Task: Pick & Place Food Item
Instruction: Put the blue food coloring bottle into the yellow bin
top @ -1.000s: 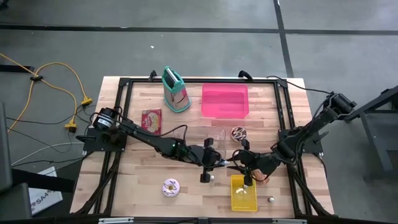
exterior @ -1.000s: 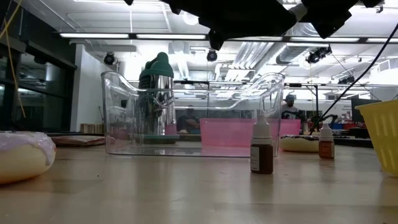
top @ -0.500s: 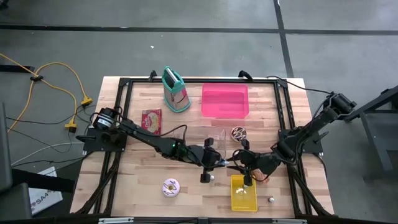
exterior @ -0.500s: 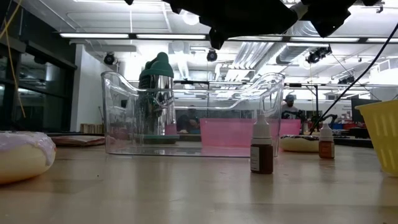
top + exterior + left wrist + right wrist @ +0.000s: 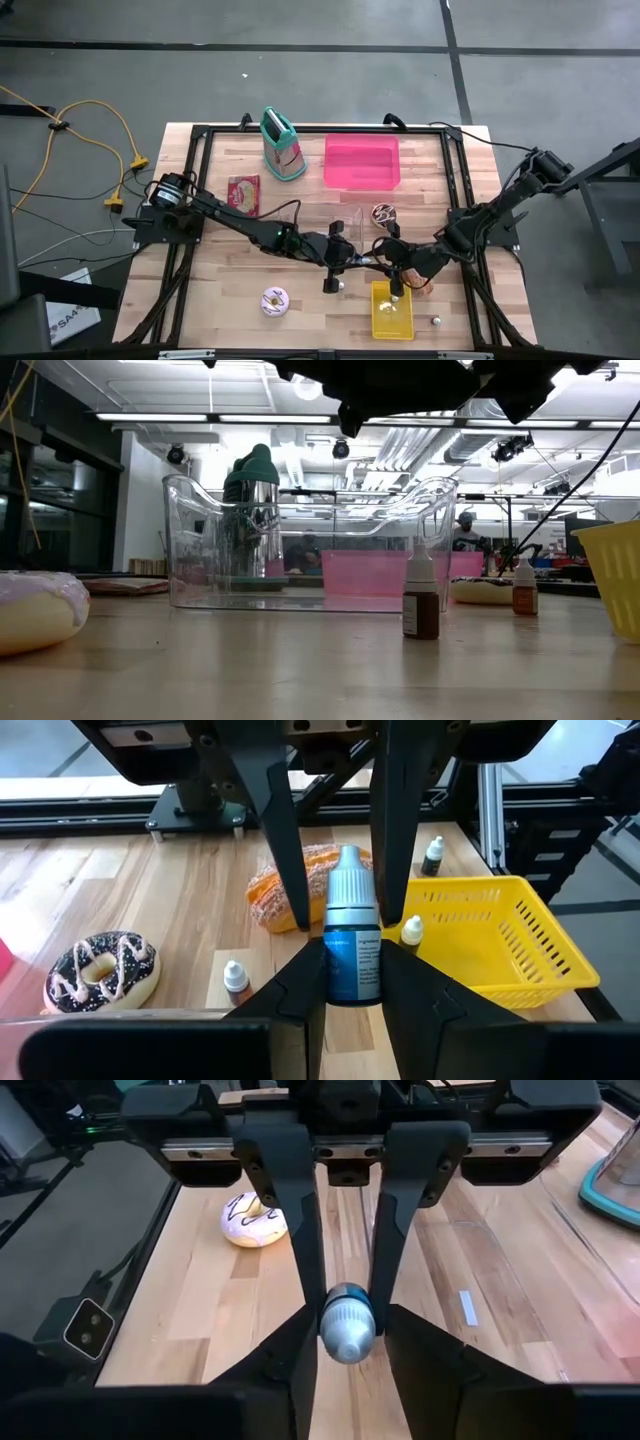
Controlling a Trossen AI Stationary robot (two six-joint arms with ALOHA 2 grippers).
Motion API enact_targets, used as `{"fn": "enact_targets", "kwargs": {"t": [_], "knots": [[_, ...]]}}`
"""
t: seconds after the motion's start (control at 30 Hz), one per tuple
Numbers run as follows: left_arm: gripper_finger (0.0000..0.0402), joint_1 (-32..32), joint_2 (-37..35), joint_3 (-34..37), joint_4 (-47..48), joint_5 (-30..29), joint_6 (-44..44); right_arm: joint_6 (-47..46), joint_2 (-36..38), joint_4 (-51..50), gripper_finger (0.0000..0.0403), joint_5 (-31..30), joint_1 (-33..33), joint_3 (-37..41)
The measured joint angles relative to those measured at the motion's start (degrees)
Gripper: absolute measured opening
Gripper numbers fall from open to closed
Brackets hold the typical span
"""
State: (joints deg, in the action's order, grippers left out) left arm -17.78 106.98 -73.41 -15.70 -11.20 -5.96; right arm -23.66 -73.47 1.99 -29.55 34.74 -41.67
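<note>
From above, the left tool (image 5: 345,262) and right tool (image 5: 385,268) are close together above the surface (image 5: 300,210). The left wrist view shows the left clamping a blue-labelled dropper bottle (image 5: 351,938); the right wrist view shows the right closing around its cap (image 5: 347,1323), probably a handover.

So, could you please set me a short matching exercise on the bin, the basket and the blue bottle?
Things:
1. bin
2. basket
3. blue bottle

Colour or state:
A. yellow
B. held in the left tool
C. pink

Pairs: 1-C, 2-A, 3-B
</note>
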Motion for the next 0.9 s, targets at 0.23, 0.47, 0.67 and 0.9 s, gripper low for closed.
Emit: {"fn": "enact_targets", "kwargs": {"t": [0.23,0.47,0.67,0.9], "knots": [[0.0074,0.00,0.00,0.00,0.02,0.13,-0.04,0.00,0.00,-0.01,0.0067,1.39,0.00,0.00],[0.0074,0.00,0.02,0.00,0.05,0.11,-0.07,0.10,0.00,-0.06,0.0062,1.39,0.00,0.00],[0.0074,0.00,0.02,0.00,0.04,0.11,-0.07,0.09,0.00,-0.06,0.0056,1.38,0.00,0.00],[0.0074,0.00,0.04,0.00,0.02,0.09,-0.07,0.09,0.00,-0.06,0.0054,1.41,0.00,0.00]]}}
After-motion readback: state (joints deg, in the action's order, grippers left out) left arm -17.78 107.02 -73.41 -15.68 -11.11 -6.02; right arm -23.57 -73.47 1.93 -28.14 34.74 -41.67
